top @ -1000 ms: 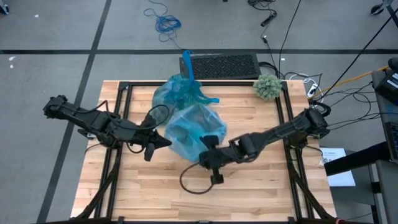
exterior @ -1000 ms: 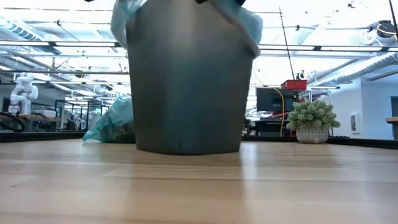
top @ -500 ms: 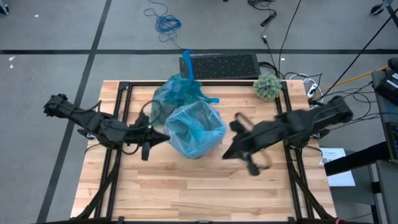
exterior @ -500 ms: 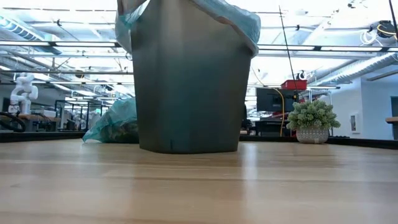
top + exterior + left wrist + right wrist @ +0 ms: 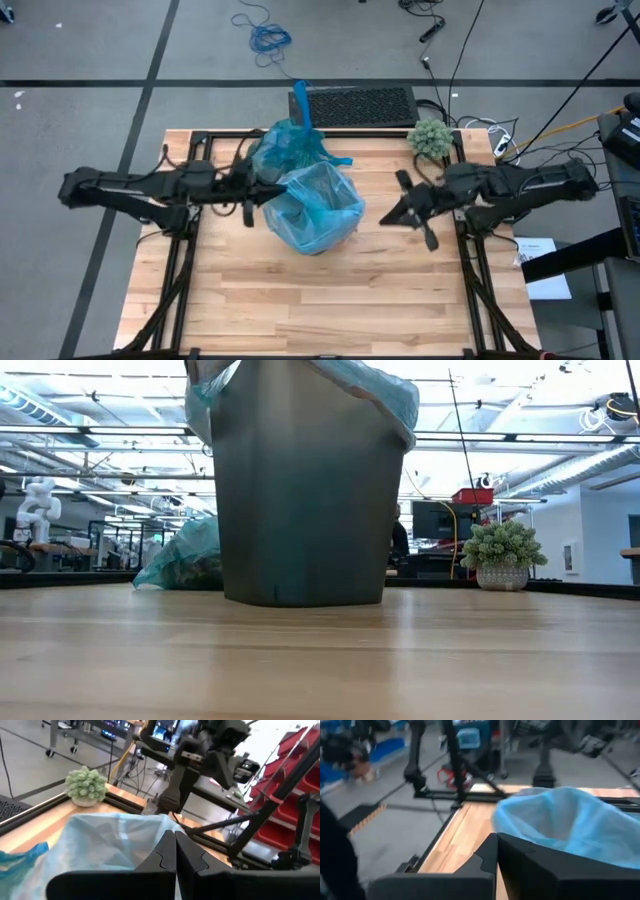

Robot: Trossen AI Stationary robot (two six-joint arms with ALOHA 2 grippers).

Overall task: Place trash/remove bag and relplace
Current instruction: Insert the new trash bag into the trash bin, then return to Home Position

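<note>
the bin (image 5: 313, 210), lined with a blue bag (image 5: 330, 190), is taken as the landmark and stands mid-table (image 5: 300, 300). left of the bin, the left gripper (image 5: 262, 196) is held at the rim, fingers pressed together, nothing gripped. just behind the bin, a tied full blue bag (image 5: 285, 145) lies on the table; trash is seen through it only dimly in the low view. right of the bin, the right gripper (image 5: 390, 216) is held apart from it, fingers together, nothing gripped. behind and right of the bin stands a green potted plant.
</note>
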